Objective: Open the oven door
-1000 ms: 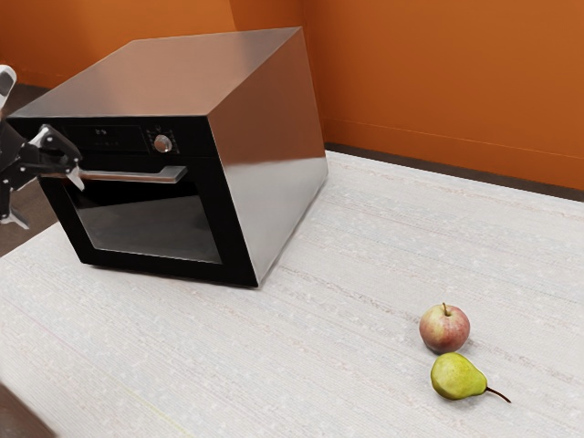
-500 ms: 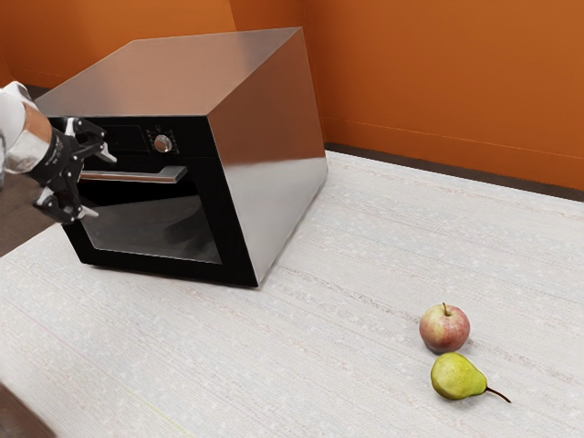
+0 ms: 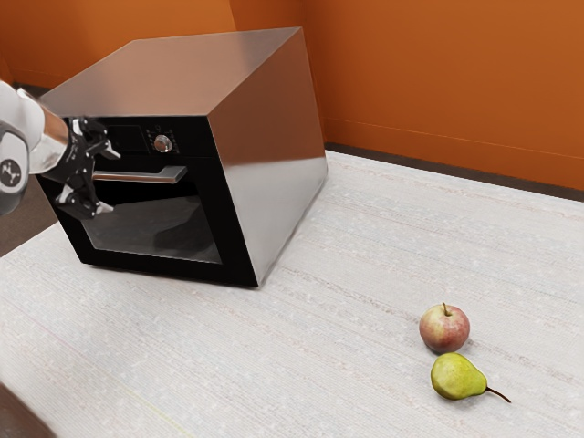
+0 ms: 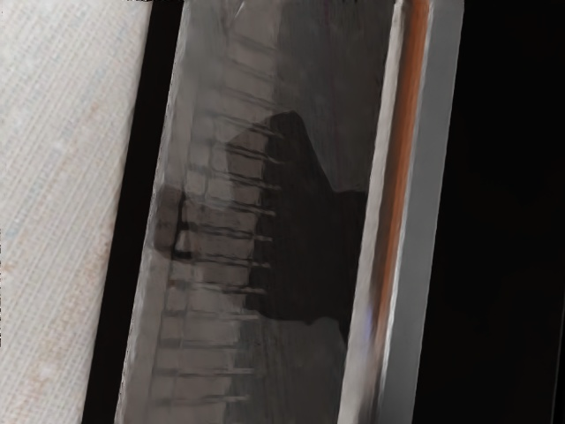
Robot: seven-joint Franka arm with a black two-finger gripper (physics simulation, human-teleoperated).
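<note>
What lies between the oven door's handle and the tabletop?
The door's glass window and its black lower frame lie there; both views show this.

oven handle [image 4: 397, 212] beside window [image 4: 300, 371] | rack [image 4: 216, 287] behind glass | pale tabletop [image 4: 57, 212]

I can read no word or number here. On the control panel [image 3: 193, 137] of the oven [image 3: 269, 151], faint marks around the knob [image 3: 162, 143] are too small for me, and my arm's round grey cap [image 3: 12, 190] bears a pale emblem [image 3: 11, 172] I can't decipher.
</note>
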